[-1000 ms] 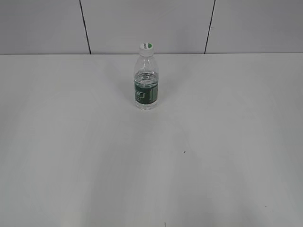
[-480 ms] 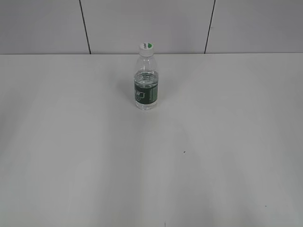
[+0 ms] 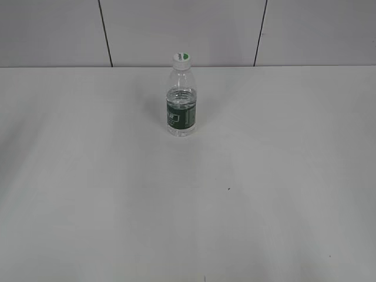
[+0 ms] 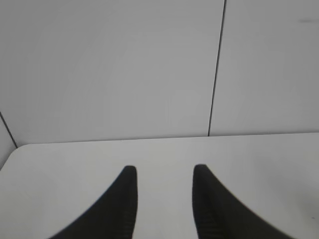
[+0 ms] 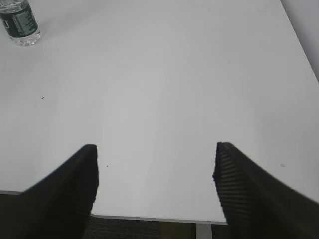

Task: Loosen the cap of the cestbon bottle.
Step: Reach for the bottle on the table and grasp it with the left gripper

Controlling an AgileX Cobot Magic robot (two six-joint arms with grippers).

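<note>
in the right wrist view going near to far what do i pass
right gripper with its fingers wide apart → near edge of the white table → bare tabletop → cestbon bottle at the far left corner of the picture

A plain white table [image 3: 88,194] fills most of the exterior view, its far edge meeting a pale panelled wall [image 3: 53,29] with thin dark seams. One thing stands directly on it: a small clear bottle [image 3: 181,108], upright, with a dark green label band and a white cap [image 3: 182,57] on top. The bottle is near the table's far edge, roughly midway across. Nearer than the bottle and a little to its right, a tiny dark speck [image 3: 228,188] marks the surface. In the right wrist view the bottle's lower part [image 5: 20,24] shows at the top left corner, far from the table's near edge.
</note>
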